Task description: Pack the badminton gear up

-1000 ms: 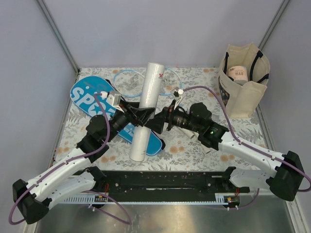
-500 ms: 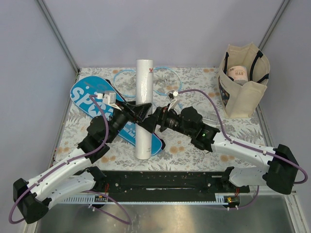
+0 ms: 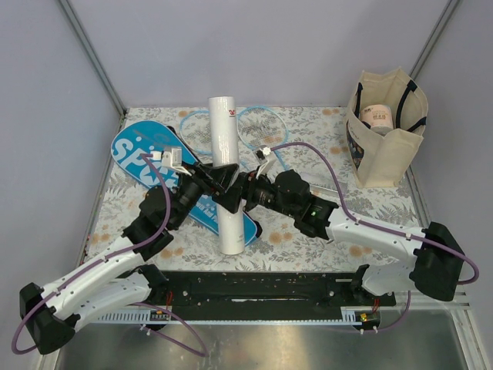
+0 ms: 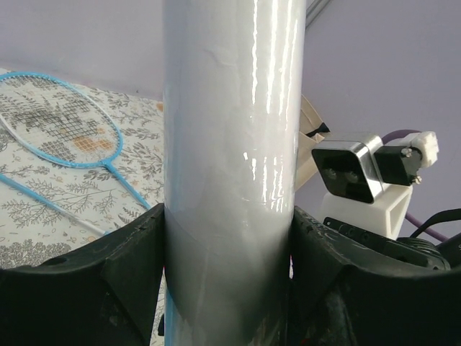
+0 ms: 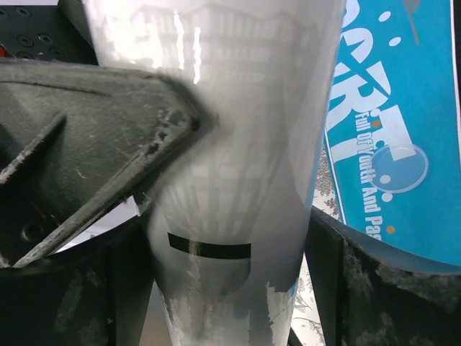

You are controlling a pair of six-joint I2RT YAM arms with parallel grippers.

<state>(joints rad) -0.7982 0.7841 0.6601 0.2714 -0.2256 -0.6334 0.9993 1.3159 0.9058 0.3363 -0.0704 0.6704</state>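
1. My left fingers (image 3: 221, 176) are clenched on the white tube (image 3: 223, 131). In the left wrist view one dark finger presses each side of it, with the glossy cylinder filling the gap between them.
2. My right fingers (image 3: 240, 193) reach in from the other side and straddle the same tube, just beside my left ones. The right wrist view is very close and crowded, so I cannot tell whether they are clamped on the tube or stand a hair off it.
3. Seen from overhead, the tube runs from the far side of the bench (image 3: 316, 127) towards its near edge, between my two arms. Its far end overlaps the racket heads and its near end overlaps the narrow end of the cover.
4. The blue cover (image 3: 135, 154) lies flat on the left of the bench, reaching under the tube. White "SPORT" lettering shows on it in the right wrist view.
5. Two light-blue-framed rackets lie at the back of the bench. One head (image 3: 196, 131) sits left of the tube and the other head (image 3: 262, 123) sits right of it.
6. A beige tote (image 3: 385, 150) with black handles stands upright at the far right corner, well apart from both arms. A pale roll (image 3: 377, 116) shows inside it.
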